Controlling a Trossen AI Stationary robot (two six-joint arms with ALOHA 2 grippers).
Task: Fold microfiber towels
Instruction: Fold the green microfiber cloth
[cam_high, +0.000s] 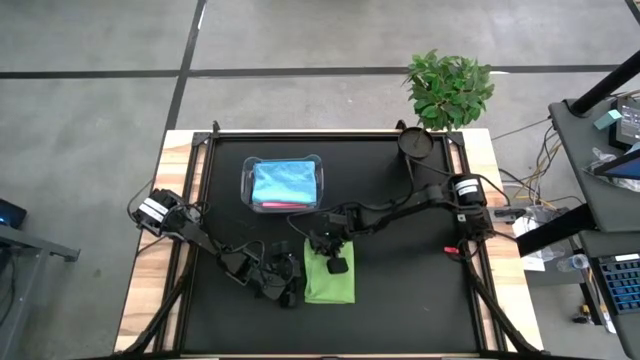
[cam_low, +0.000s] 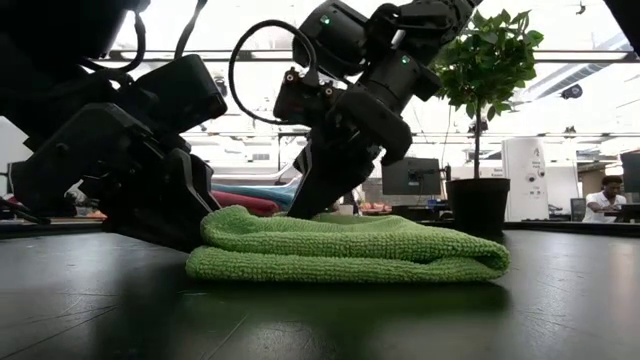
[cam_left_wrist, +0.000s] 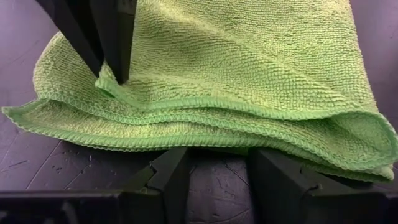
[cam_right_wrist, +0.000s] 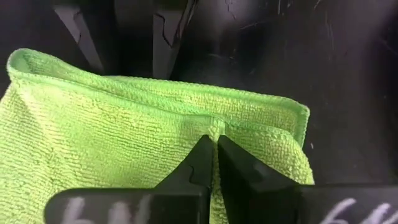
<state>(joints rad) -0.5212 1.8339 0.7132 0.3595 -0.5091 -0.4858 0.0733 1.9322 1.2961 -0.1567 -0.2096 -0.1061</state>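
Right gripper (cam_right_wrist: 214, 163) pinches the green towel's (cam_high: 329, 282) top layer; left gripper (cam_left_wrist: 211, 180) spread beside it; tub (cam_high: 283, 184) behind, apparently holding folded blue and pink towels

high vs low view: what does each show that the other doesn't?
High only: the clear tub's full shape, plus the full table outline. Low only: the green towel lying in stacked folded layers, and a person in the room behind. Both: the right gripper shut on the green towel, the left gripper beside it, the potted plant.
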